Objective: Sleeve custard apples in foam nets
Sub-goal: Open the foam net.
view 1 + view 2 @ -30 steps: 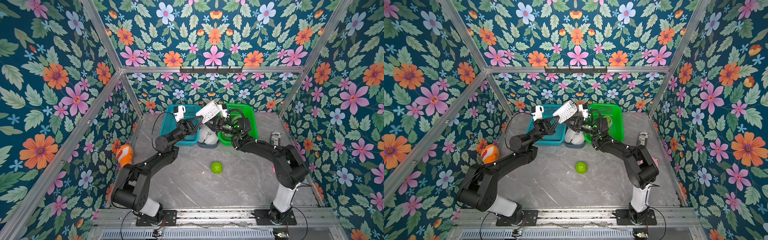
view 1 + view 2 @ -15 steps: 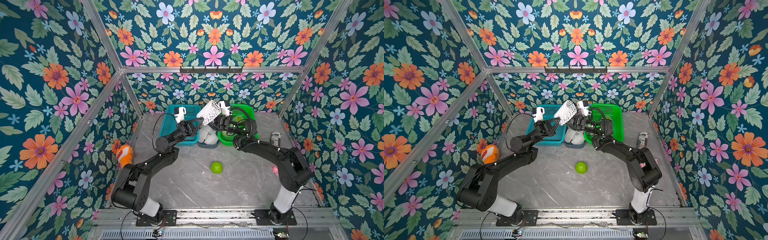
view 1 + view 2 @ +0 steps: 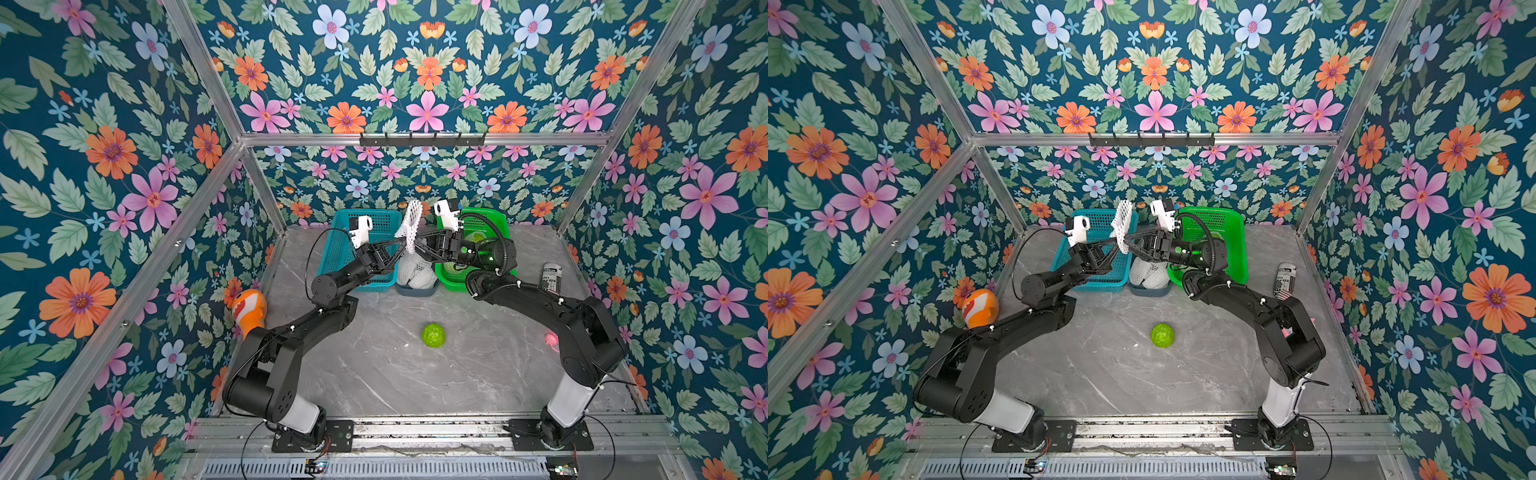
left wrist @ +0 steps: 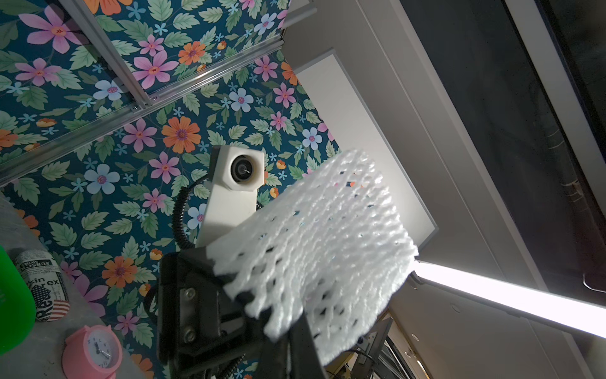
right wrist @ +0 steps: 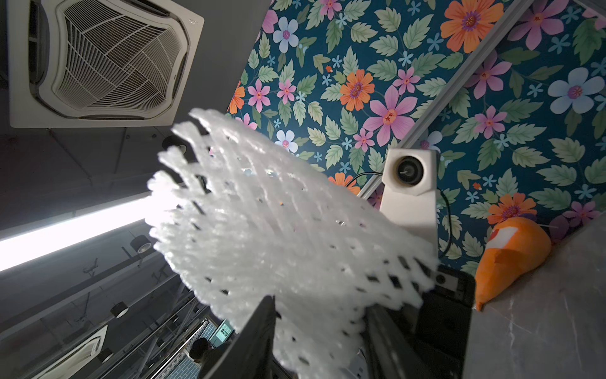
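A white foam net (image 3: pixel 411 222) (image 3: pixel 1123 222) stands upright in the air above the grey bin. My left gripper (image 3: pixel 404 246) (image 3: pixel 1118 244) is shut on its lower edge, and the net (image 4: pixel 321 246) fills the left wrist view. From the opposite side my right gripper (image 3: pixel 418 243) (image 3: pixel 1130 243) meets the same edge. Its fingers (image 5: pixel 259 328) stand apart with the net (image 5: pixel 278 229) between them; I cannot tell whether they are inside the sleeve. One custard apple (image 3: pixel 433 335) (image 3: pixel 1162 335) lies alone on the table, nearer the front.
The grey bin (image 3: pixel 415 291) of more foam nets sits between a blue basket (image 3: pixel 332 253) and a green basket (image 3: pixel 496 217) at the back wall. An orange fish toy (image 3: pixel 249 307) is at the left wall. A can (image 3: pixel 552 279) and a pink clock (image 4: pixel 93 352) are at the right.
The net has swung from a slant to upright. My right gripper has moved left to its lower edge and its jaws have spread wider. The left gripper kept its hold.
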Action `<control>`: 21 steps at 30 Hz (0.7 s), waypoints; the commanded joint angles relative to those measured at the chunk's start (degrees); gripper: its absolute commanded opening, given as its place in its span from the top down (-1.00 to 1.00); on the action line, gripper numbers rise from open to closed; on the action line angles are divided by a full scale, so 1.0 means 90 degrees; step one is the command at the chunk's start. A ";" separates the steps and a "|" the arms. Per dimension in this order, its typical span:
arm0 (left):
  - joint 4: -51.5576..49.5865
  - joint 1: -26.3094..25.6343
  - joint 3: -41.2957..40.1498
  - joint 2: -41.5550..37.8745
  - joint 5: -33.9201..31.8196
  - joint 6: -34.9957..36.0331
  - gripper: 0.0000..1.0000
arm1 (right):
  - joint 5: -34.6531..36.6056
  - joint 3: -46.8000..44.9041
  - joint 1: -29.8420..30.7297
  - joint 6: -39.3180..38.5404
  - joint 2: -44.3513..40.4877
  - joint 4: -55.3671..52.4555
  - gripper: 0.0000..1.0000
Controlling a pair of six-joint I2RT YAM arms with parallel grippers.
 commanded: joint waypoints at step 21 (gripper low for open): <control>0.0671 0.0029 -0.0485 -0.0143 0.0262 0.0163 1.00 | 0.0107 -0.0928 -0.0524 -0.0047 -0.0404 0.0425 0.98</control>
